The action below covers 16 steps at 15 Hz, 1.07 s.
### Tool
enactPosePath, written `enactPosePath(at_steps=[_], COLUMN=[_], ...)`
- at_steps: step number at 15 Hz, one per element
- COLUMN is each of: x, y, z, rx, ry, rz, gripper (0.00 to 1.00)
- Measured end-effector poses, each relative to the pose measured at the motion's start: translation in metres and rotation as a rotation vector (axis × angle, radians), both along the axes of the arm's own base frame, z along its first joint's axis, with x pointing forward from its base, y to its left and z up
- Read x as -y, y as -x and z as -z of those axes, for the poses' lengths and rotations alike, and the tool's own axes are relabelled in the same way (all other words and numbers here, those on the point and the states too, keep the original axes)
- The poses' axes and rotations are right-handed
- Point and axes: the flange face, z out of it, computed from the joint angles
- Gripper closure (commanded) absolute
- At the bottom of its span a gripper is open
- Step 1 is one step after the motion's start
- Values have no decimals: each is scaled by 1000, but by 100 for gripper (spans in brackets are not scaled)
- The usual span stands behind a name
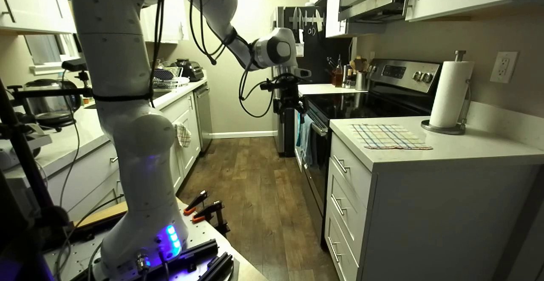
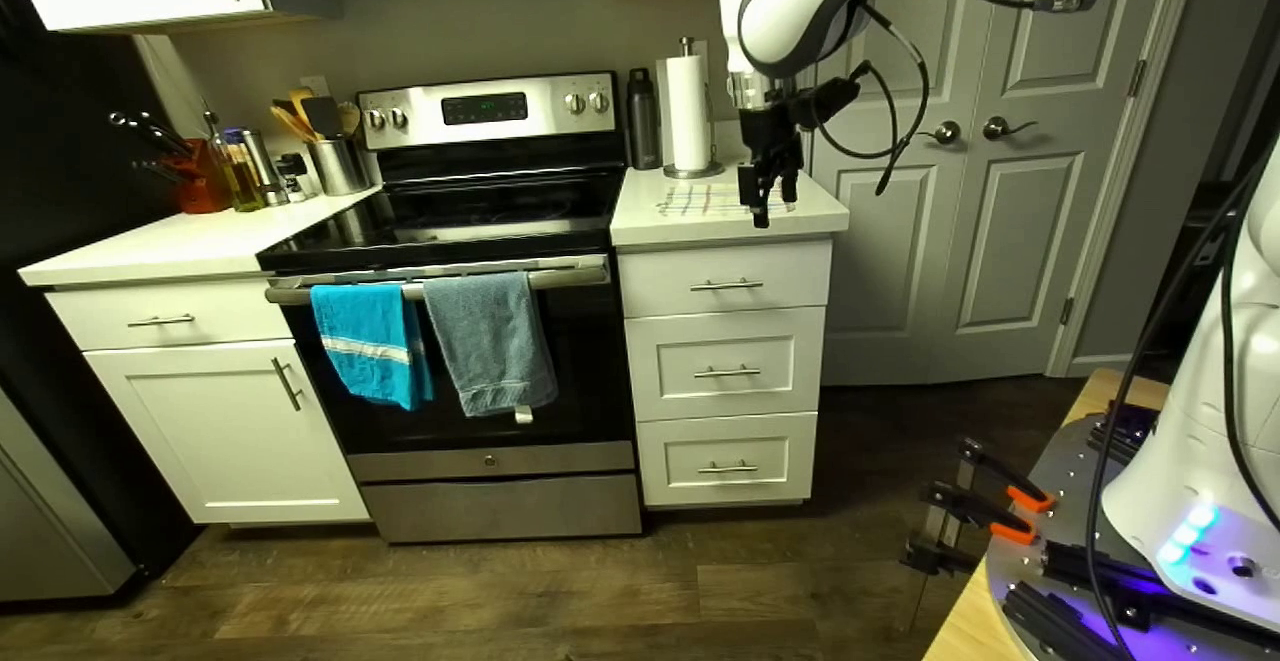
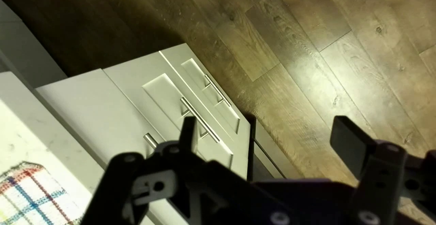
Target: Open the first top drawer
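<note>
Top drawer (image 2: pixel 725 263) closed | jaws wide, empty | turn across bar handle (image 2: pixel 726 285), lower, clasp, pull straight out | wrist view mostly hides it, alignment uncertain

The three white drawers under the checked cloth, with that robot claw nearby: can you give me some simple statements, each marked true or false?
1. The top drawer is shut. True.
2. Its front has nothing to pull on. False: it has a metal handle.
3. The gripper is open. True.
4. The gripper touches the top drawer. False: it hangs apart from the drawer.
5. The checked cloth lies on the countertop. True.
6. Only one towel hangs at the oven. False: two do, a bright blue towel and a grey-blue towel.
</note>
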Motion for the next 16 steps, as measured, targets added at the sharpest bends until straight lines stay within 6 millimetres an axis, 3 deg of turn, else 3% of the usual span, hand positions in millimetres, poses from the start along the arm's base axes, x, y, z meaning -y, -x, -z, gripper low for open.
enactPosePath(at_steps=[3,7,16], x=[11,19,17], y=[-20,-39,-41], z=[36,64,68], rx=[28,26,21], ry=[23,39,40], rz=[2,-4,-8], gripper=[0,0,0])
